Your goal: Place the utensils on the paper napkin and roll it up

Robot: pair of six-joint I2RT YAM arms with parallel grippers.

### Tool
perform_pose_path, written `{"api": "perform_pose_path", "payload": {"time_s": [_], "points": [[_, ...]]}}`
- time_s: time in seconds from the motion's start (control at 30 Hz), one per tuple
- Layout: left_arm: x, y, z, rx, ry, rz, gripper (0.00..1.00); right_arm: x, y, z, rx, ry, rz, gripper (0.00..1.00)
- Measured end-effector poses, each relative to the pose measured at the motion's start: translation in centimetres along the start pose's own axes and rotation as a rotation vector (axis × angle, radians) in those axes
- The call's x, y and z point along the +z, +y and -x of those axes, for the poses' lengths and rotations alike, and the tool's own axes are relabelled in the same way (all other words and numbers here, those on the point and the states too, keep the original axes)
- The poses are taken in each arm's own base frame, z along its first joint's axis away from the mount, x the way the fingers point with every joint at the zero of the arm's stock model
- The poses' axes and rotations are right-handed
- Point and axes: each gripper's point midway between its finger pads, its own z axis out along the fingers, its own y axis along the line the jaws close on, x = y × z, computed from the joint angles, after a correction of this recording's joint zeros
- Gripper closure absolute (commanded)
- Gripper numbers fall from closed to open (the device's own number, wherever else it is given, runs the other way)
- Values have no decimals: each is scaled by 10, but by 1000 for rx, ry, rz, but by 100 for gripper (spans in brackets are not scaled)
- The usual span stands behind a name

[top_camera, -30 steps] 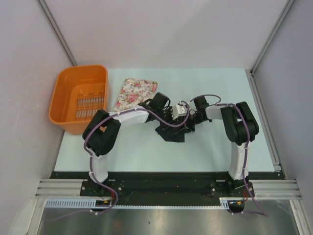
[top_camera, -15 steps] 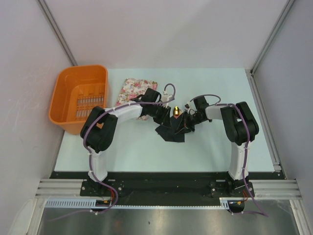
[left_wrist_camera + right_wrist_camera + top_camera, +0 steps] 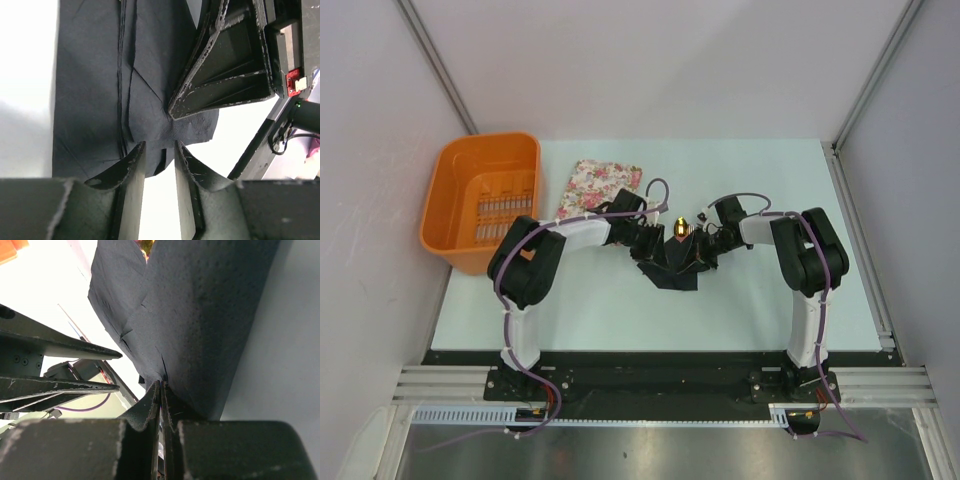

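The black paper napkin [image 3: 670, 272] lies bunched and folded at the table's middle. A gold spoon head [image 3: 680, 228] sticks out at its far edge; the handle is hidden in the folds. My left gripper [image 3: 650, 243] is at the napkin's left side. In the left wrist view it [image 3: 159, 146] is open a little, with the napkin's edge [image 3: 100, 90] just past the tips and nothing held. My right gripper [image 3: 698, 248] is at the napkin's right side. In the right wrist view it [image 3: 161, 385] is shut on a fold of the napkin [image 3: 200, 315].
A pink-and-white floral cloth [image 3: 595, 185] lies behind the left arm. An orange basket [image 3: 490, 140] stands at the far left of the pale table [image 3: 620, 310]. The two grippers are close together over the napkin.
My left wrist has drawn back leftward from above the napkin to its left edge, uncovering the gold spoon head. The right gripper has kept its hold in place.
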Motion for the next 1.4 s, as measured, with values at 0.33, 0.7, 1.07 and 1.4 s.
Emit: {"api": "perform_pose_path", "payload": {"time_s": [0.33, 0.7, 1.07, 1.4], "points": [[2, 7, 1, -23, -6, 25, 61, 0, 0, 0, 3, 0, -1, 94], [6, 11, -2, -53, 4, 28, 67, 1, 1, -1, 1, 1, -2, 93], [7, 13, -1, -59, 1, 29, 88, 2, 1, -1, 1, 2, -4, 92], [7, 14, -1, -59, -2, 38, 100, 2, 2, -2, -2, 4, -1, 86]]}}
